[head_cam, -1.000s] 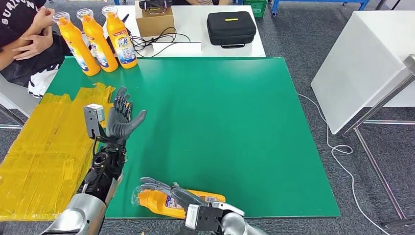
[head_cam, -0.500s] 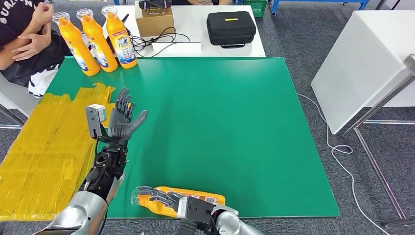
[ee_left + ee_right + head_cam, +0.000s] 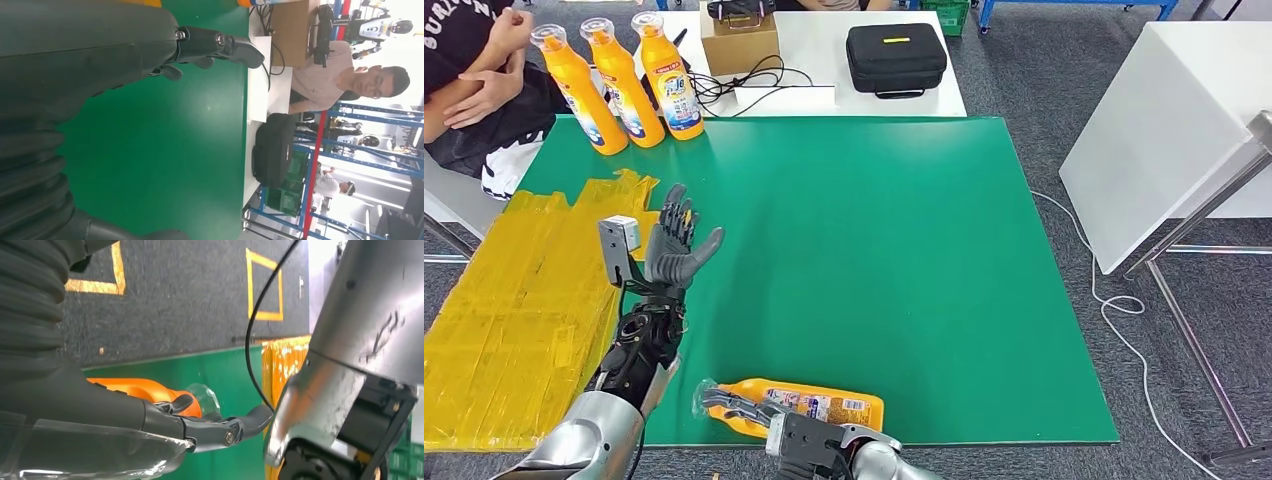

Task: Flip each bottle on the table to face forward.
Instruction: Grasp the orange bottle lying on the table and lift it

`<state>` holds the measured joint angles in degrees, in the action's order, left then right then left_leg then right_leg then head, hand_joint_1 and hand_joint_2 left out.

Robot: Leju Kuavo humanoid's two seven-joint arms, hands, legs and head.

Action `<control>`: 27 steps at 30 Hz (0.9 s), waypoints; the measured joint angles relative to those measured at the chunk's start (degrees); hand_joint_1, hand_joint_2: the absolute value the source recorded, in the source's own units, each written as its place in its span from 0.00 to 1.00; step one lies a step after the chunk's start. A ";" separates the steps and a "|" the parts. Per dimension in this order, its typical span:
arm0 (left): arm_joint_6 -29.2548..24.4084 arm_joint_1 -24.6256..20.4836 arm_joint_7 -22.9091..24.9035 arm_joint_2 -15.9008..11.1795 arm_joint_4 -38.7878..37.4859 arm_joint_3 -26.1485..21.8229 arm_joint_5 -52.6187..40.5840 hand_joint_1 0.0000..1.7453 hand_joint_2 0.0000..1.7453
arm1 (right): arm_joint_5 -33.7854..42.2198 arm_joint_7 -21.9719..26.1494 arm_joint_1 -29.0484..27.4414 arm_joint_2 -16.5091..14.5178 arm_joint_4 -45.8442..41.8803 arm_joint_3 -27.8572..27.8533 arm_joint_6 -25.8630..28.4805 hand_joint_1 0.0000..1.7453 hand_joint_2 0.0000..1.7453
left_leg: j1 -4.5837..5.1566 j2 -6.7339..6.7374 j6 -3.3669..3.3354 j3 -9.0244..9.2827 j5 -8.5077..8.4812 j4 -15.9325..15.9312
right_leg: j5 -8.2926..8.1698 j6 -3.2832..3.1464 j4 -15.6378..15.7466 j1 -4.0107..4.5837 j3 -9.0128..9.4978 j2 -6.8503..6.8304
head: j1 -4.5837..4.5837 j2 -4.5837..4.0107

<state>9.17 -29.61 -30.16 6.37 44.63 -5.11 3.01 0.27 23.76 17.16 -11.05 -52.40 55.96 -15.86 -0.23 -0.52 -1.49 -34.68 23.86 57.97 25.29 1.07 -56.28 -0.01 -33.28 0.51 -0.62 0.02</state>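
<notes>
- I see my right hand (image 3: 759, 415) at the near edge of the green table (image 3: 874, 250), its fingers (image 3: 210, 427) stretched out flat over the neck end of the lying bottle (image 3: 819, 405).
- In the right wrist view the fingers lie along that bottle's orange shoulder and clear cap (image 3: 202, 397); they look to be touching it rather than wrapped round it, though I can't be sure of the contact from this angle.
- The lying bottle is on its side near the table's front edge, cap pointing to my left, label (image 3: 824, 407) facing up.
- My left hand (image 3: 674, 245) is raised over the left part of the table, fingers spread and upright, holding nothing.
- Three upright bottles (image 3: 619, 80) stand in a row at the far left corner, just beside a seated person (image 3: 469, 80).
- Yellow tape (image 3: 514, 310) covers the table's left edge.
</notes>
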 joint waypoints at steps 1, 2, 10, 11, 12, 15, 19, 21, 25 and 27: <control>-0.04 0.00 0.00 -0.02 0.00 0.00 0.04 0.00 1.00 | -0.22 0.00 0.08 -0.21 0.37 0.02 0.35 0.00 1.00 | 0.00 0.00 0.00 0.02 0.00 0.00 | 0.00 0.00 0.00 0.00 0.01 0.00 | -0.01 0.00; -0.04 0.00 0.00 -0.04 0.00 0.00 0.09 0.00 1.00 | -0.34 0.00 0.16 -0.37 0.68 0.03 0.51 0.00 1.00 | 0.00 0.00 0.00 0.03 0.00 0.00 | 0.00 -0.01 0.00 0.00 0.02 0.00 | 0.00 0.00; -0.14 -0.01 0.42 -0.25 -0.01 0.02 0.60 0.00 1.00 | -4.97 -0.43 0.68 -0.94 1.82 -0.15 6.82 0.00 1.00 | -0.02 0.01 0.09 0.12 -0.08 -0.01 | -0.10 -0.17 0.00 0.01 0.06 0.00 | 0.00 0.00; -0.13 -0.01 0.60 -0.28 -0.01 0.02 0.62 0.00 1.00 | -5.69 -0.67 0.69 -0.92 1.82 -0.34 7.88 0.00 1.00 | -0.02 0.01 0.11 0.12 -0.10 -0.01 | -0.10 -0.17 0.00 0.02 0.06 0.00 | 0.00 0.00; -0.11 -0.02 0.79 -0.31 -0.01 0.02 0.62 0.00 1.00 | -6.34 -0.95 0.68 -0.88 1.82 -0.63 8.76 0.00 1.00 | -0.02 0.01 0.13 0.12 -0.11 -0.01 | -0.11 -0.18 0.00 0.02 0.06 0.00 | 0.00 0.00; -0.06 -0.15 1.25 -0.36 -0.02 0.05 0.68 0.00 1.00 | -8.17 -1.79 0.62 -0.69 1.80 -1.89 10.99 0.00 1.00 | -0.02 0.00 0.16 0.12 -0.15 -0.01 | -0.13 -0.18 0.00 0.01 0.06 0.00 | 0.00 0.00; -0.01 -0.64 1.38 -0.38 -0.34 0.12 1.09 0.00 1.00 | -10.03 -2.74 0.51 -0.27 1.56 -4.15 12.81 0.00 1.00 | -0.01 0.00 0.17 0.12 -0.17 -0.01 | -0.14 -0.17 0.00 0.01 0.08 -0.01 | 0.01 0.00; 0.00 -0.89 1.38 -0.40 -0.62 0.15 1.26 0.00 1.00 | -10.47 -3.10 0.49 -0.08 1.46 -5.25 13.27 0.00 1.00 | -0.01 0.00 0.17 0.13 -0.17 -0.01 | -0.15 -0.16 0.00 0.00 0.09 -0.01 | 0.00 0.00; -0.01 -1.10 1.38 -0.45 -1.02 0.34 1.55 0.00 1.00 | -11.30 -3.92 0.24 0.12 1.18 -7.22 14.15 0.00 1.00 | -0.01 0.00 0.17 0.13 -0.18 -0.01 | -0.15 -0.16 0.00 0.00 0.10 -0.01 | 0.00 0.00; -0.02 -1.11 1.38 -0.48 -1.14 0.54 1.56 0.00 1.00 | -11.52 -4.19 0.07 0.16 1.08 -8.00 14.37 0.00 1.00 | -0.01 0.00 0.17 0.13 -0.18 -0.01 | -0.15 -0.16 0.00 0.00 0.10 -0.01 | 0.00 0.00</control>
<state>9.16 -30.72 -28.79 5.90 43.49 -4.57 4.57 -11.25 19.57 17.23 -10.89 -51.32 47.95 -1.49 -0.24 -0.52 -1.33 -34.55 23.69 57.96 25.14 0.91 -56.28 -0.01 -33.18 0.51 -0.62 0.02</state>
